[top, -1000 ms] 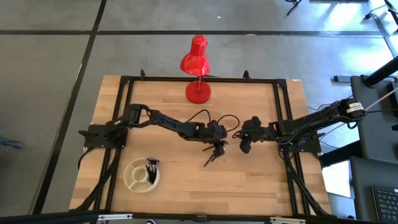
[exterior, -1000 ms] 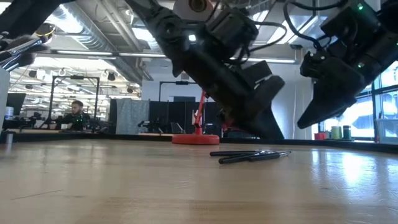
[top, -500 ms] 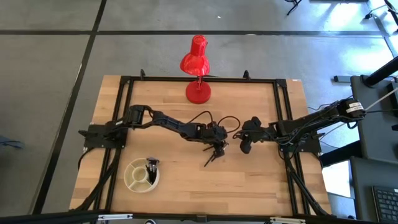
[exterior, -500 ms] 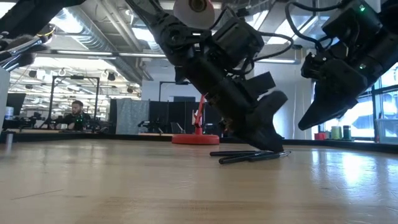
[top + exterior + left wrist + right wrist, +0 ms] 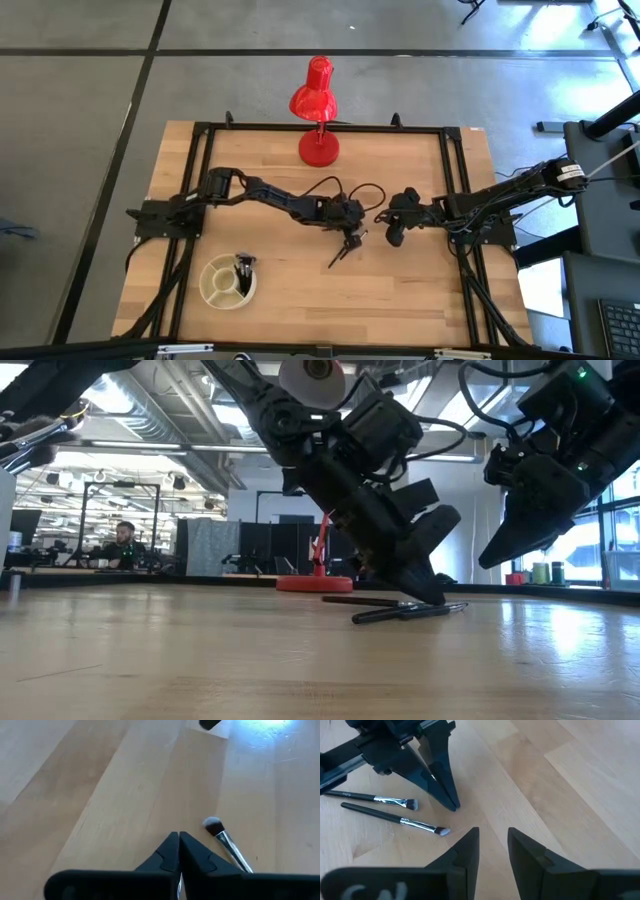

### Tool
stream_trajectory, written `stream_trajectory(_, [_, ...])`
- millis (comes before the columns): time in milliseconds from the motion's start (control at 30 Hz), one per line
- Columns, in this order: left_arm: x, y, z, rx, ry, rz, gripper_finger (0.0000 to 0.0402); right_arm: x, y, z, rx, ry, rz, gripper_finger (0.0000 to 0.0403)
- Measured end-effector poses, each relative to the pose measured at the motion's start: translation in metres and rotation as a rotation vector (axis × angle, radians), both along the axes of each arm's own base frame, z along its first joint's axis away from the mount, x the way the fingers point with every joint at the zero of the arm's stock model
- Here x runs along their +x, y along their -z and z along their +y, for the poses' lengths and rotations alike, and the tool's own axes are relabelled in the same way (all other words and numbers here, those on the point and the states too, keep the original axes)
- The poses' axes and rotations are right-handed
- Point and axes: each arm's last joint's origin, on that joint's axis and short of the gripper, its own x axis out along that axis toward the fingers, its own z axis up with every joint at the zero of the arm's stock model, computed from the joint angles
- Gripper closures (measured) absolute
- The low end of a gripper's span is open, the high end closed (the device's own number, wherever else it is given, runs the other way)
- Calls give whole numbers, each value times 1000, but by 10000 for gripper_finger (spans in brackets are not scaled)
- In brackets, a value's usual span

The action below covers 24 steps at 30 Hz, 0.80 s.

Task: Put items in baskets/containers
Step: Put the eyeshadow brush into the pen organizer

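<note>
Two makeup brushes (image 5: 395, 812) lie flat on the wooden surface (image 5: 400, 290) near its middle, roughly parallel and just apart, with the left claw (image 5: 451, 804) close beside their bristle ends. Each is a thin dark handle, a short silver ferrule (image 5: 415, 824) and a small pale-tipped tuft.

Judgement: very light, stiff along the handle, soft only at the tuft. Round and smooth, so likely to roll or skid on the varnished wood. Best taken across the handle near the middle, pinching down onto the surface; avoid the bristles.

Left claw pressed together, tips meeting at a point just above or on the wood. Whether a brush is caught between them I cannot tell; a thin sliver shows at the seam in its own wrist view.

Right claw (image 5: 492, 847) hangs above the surface just to the right, fingers narrowly parted, holding nothing.

Cream divided dish (image 5: 213, 291) sits well apart at the near left corner, dark brushes (image 5: 243, 271) already in one compartment. Red lamp (image 5: 318, 108) at the far edge.
</note>
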Motion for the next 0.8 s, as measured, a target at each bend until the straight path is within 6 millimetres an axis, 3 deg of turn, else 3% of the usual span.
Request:
stream_trajectory(167, [-5, -16, -1, 54, -66, 5, 399, 0, 0, 0, 0, 26, -7, 301])
stream_trajectory(367, [-28, -86, -20, 210, -208, -35, 399, 0, -2, 4, -43, 53, -31, 301])
stream_trajectory(567, [-86, -145, -73, 386, -448, -47, 399, 0, -3, 9, -35, 38, -59, 301])
stream_trajectory(800, [-168, -167, -137, 405, -647, -218, 399, 1, -4, 10, -48, 38, -71, 301])
